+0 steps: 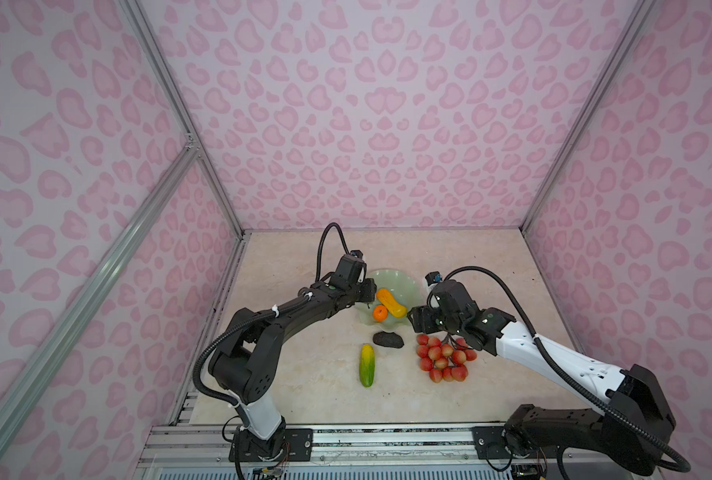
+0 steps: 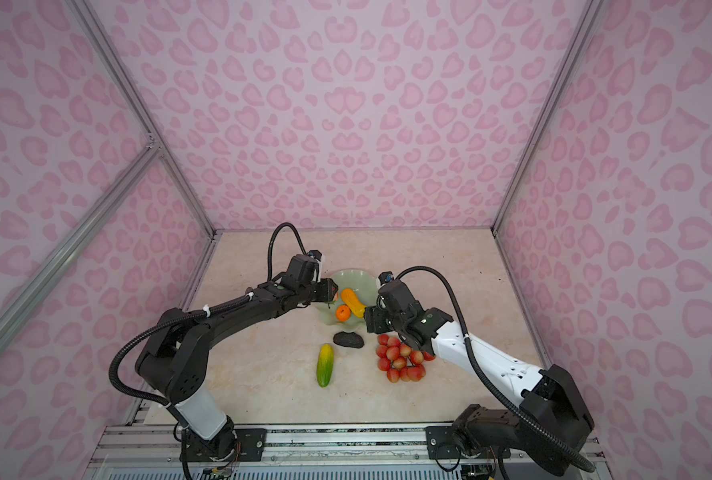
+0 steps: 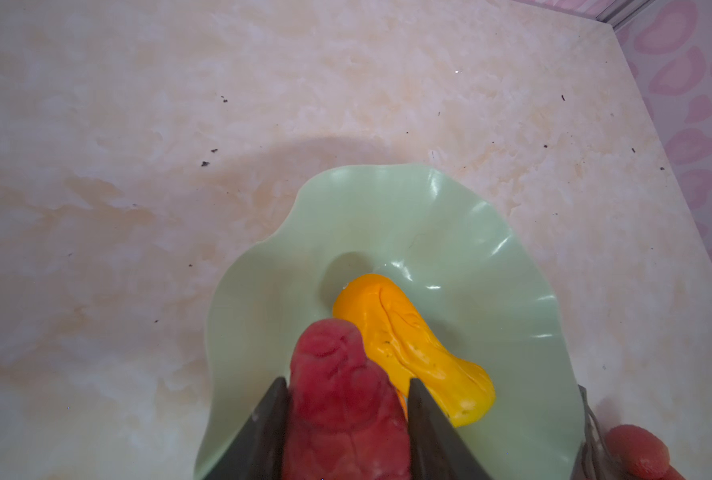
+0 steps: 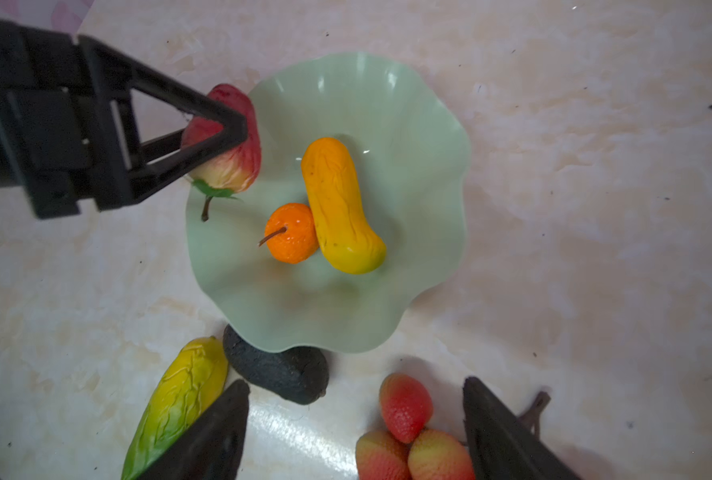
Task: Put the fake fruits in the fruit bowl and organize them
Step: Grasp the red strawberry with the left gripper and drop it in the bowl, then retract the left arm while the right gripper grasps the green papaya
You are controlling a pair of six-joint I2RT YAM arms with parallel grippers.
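The pale green fruit bowl (image 1: 404,277) (image 4: 429,124) holds an orange ball (image 1: 380,313) (image 4: 291,232) and a yellow-orange oblong (image 1: 391,302) (image 3: 408,345). My left gripper (image 1: 371,291) (image 3: 348,382) is over the bowl's left rim, shut on a red strawberry (image 3: 337,395) (image 4: 242,166). On the table in front of the bowl lie a blackish avocado (image 1: 388,339), a green-yellow oblong (image 1: 366,365) and a bunch of red berries (image 1: 443,357) (image 4: 406,407). My right gripper (image 1: 414,320) (image 4: 356,382) hangs open by the bowl's right rim, holding nothing.
The marble tabletop (image 1: 491,291) is boxed in by pink patterned walls (image 1: 387,124) at the back and both sides, with aluminium posts (image 1: 528,216) in the corners. A metal rail (image 1: 387,440) carrying both arm bases runs along the front edge.
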